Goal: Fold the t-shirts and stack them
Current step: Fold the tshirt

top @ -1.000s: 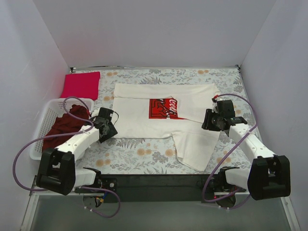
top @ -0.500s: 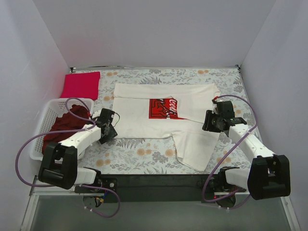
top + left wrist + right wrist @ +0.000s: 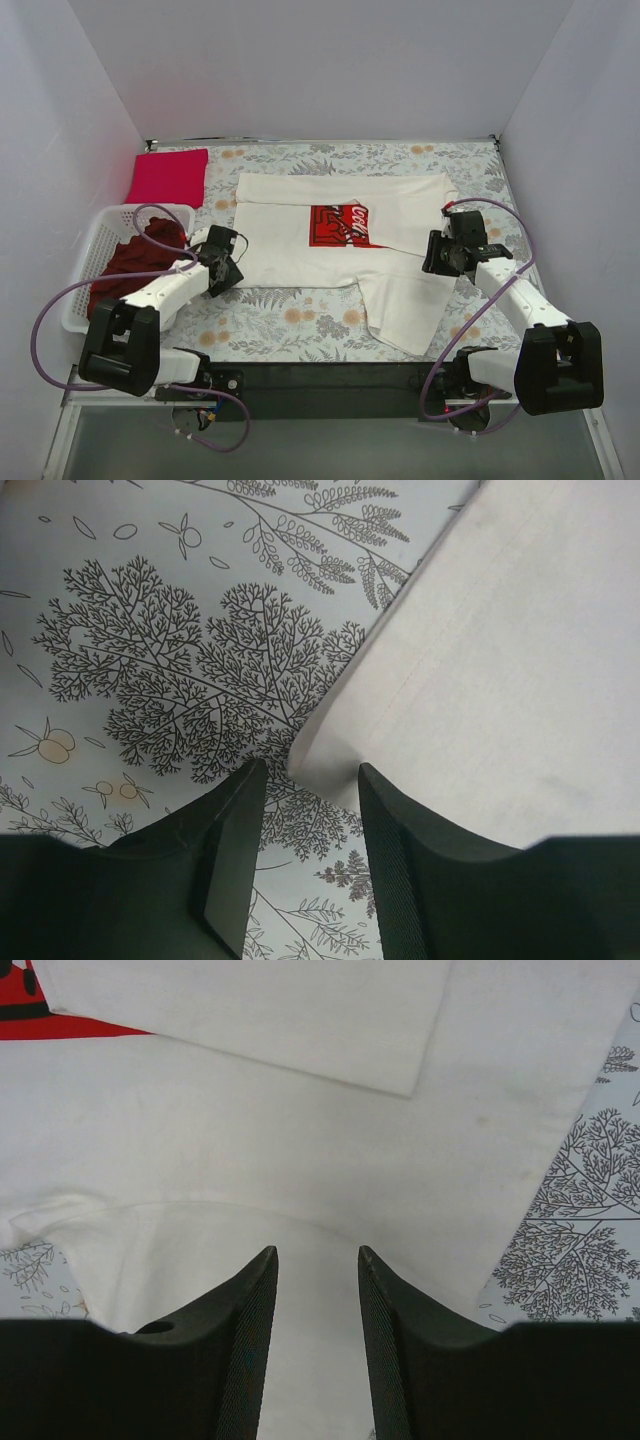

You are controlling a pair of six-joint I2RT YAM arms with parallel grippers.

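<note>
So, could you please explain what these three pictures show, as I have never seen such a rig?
Two robot arms stand at the table's near edge. The wide picture looks down from above and behind them; the others come from a camera on each wrist. A cream shirt with a red print lies on the floral cloth, a pink shirt far left, a maroon shirt in the white basket. The left end effector is open at the cream shirt's corner, the right end effector open over it; nothing is held.

Basket (image 3: 98, 230) left of shirt (image 3: 290, 252)
</note>
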